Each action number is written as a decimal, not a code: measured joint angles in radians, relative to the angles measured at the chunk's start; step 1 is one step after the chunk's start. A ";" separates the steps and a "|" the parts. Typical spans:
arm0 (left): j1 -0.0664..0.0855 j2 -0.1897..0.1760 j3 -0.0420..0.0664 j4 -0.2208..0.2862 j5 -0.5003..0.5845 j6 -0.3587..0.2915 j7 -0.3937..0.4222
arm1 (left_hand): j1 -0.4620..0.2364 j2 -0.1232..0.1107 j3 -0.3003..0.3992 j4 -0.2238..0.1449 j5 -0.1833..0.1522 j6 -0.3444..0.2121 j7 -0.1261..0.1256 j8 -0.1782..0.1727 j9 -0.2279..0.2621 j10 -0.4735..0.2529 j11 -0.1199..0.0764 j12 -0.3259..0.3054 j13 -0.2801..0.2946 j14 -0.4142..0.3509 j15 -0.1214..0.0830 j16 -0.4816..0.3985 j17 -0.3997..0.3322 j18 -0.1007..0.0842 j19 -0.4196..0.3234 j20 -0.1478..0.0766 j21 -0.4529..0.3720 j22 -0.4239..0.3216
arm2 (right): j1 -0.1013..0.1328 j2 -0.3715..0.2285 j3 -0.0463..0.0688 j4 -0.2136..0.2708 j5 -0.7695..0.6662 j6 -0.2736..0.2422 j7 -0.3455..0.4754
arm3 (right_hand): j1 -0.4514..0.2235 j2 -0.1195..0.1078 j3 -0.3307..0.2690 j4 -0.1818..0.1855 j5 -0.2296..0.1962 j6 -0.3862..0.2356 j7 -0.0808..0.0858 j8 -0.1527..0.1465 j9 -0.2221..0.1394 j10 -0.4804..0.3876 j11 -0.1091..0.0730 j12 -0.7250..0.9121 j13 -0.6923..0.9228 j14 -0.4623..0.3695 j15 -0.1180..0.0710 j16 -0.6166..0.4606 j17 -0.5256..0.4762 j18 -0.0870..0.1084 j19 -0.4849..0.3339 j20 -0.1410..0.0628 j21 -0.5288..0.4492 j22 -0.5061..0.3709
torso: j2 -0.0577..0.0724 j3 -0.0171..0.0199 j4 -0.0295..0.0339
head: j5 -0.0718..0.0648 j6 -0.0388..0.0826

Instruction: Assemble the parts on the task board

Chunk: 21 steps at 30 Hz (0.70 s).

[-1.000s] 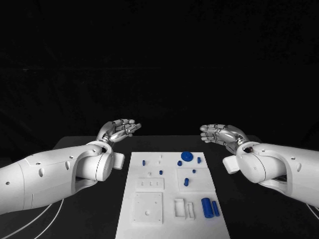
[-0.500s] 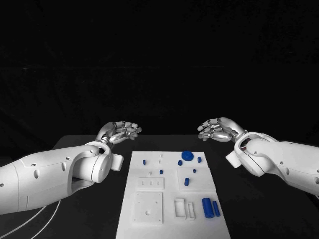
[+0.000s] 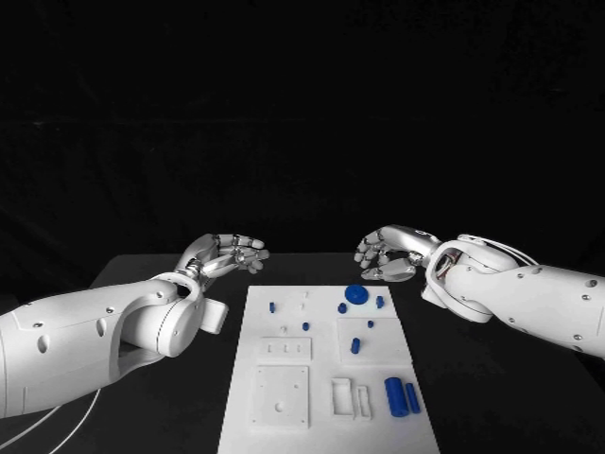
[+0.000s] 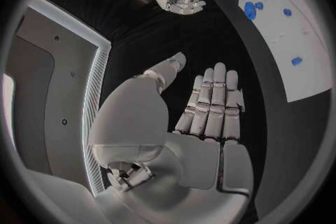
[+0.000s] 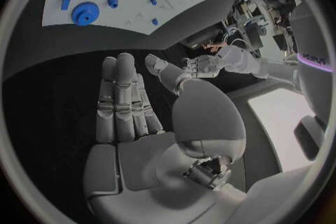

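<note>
The white task board [image 3: 283, 392] lies lengthwise in the middle of the black table. Small blue parts lie on it: a gear [image 3: 355, 295] at its far end, short pegs such as one [image 3: 354, 346] mid-board, and a thick cylinder [image 3: 395, 395] near the front right. My left hand [image 3: 228, 253] hovers above the table off the board's far left corner, fingers apart, holding nothing. My right hand [image 3: 388, 253] hangs just beyond the far right corner, above the gear, and is also empty. The wrist views show my left hand [image 4: 210, 106] and my right hand [image 5: 126, 106] with fingers stretched out.
Bare black table [image 3: 507, 397] runs along both long sides of the board. My white forearms [image 3: 85, 340] reach in over the table's left and right edges. White raised fixtures [image 3: 346, 395] stand on the board's near half.
My right hand has moved inward, to the left, toward the board's far right corner and the gear. My left hand has barely shifted.
</note>
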 measured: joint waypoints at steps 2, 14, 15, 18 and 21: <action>0.003 -0.005 0.000 0.009 -0.007 0.007 -0.002 | -0.002 -0.002 0.001 -0.002 0.000 0.006 -0.001 0.000 -0.001 0.000 0.000 0.000 0.000 0.002 -0.002 0.002 0.002 0.000 0.002 -0.002 0.000 0.000 | 0.002 0.001 0.000 0.007 -0.061 0.015 -0.014 | 0.005 -0.005 -0.009 0.000 0.000 0.006 0.001 -0.001 -0.003 0.009 -0.002 -0.005 0.001 0.024 -0.003 0.075 0.047 0.000 0.044 -0.022 0.042 0.024 | 0.007 0.0007 0.0034 | -0.003 0.002; 0.023 -0.032 0.004 0.058 -0.025 0.034 -0.006 | -0.039 -0.010 0.016 -0.022 0.000 0.007 0.000 -0.011 -0.013 -0.008 0.008 -0.028 -0.007 -0.035 0.013 -0.008 -0.002 -0.001 -0.023 0.004 0.000 0.000 | 0.001 0.030 0.000 0.034 -0.312 0.090 -0.099 | -0.001 -0.012 -0.001 0.005 -0.004 0.022 -0.008 -0.021 -0.014 0.010 0.004 -0.050 -0.011 -0.006 0.005 0.276 0.149 -0.009 0.073 -0.050 0.163 0.029 | 0.043 0.0018 0.0163 | -0.013 0.005; 0.024 -0.034 0.004 0.060 -0.026 0.035 -0.006 | -0.045 -0.011 0.017 -0.024 0.000 0.007 0.000 -0.012 -0.014 -0.013 0.013 -0.034 -0.007 -0.044 0.016 -0.015 -0.005 -0.001 -0.028 0.006 -0.001 0.000 | 0.000 0.033 0.000 0.033 -0.324 0.092 -0.104 | -0.001 -0.012 0.003 0.005 -0.007 0.022 -0.008 -0.021 -0.014 0.010 0.004 -0.051 -0.012 -0.006 0.005 0.278 0.149 -0.010 0.073 -0.050 0.166 0.029 | 0.045 0.0019 0.0165 | -0.014 0.006; 0.027 -0.036 0.005 0.067 -0.027 0.039 -0.006 | -0.048 -0.013 0.020 -0.027 0.000 0.007 0.000 -0.012 -0.015 -0.018 0.018 -0.040 -0.007 -0.059 0.026 -0.029 -0.012 -0.001 -0.037 0.015 -0.006 0.000 | -0.001 0.039 0.000 0.027 -0.355 0.099 -0.119 | -0.006 -0.016 0.006 0.006 -0.012 0.022 -0.008 -0.021 -0.015 0.010 0.004 -0.055 -0.014 -0.009 0.008 0.284 0.149 -0.010 0.073 -0.050 0.170 0.029 | 0.052 0.0030 0.0176 | -0.014 0.006; 0.030 -0.037 0.006 0.072 -0.028 0.041 -0.006 | -0.048 -0.013 0.020 -0.027 0.000 0.007 0.000 -0.015 -0.016 -0.018 0.018 -0.040 -0.007 -0.060 0.027 -0.029 -0.013 -0.001 -0.038 0.016 -0.006 0.000 | -0.004 0.043 0.000 0.018 -0.376 0.103 -0.130 | -0.008 -0.019 0.012 0.007 -0.016 0.022 -0.008 -0.026 -0.015 0.006 0.008 -0.057 -0.017 -0.010 0.008 0.288 0.149 -0.010 0.073 -0.050 0.175 0.029 | 0.057 0.0034 0.0186 | -0.014 0.007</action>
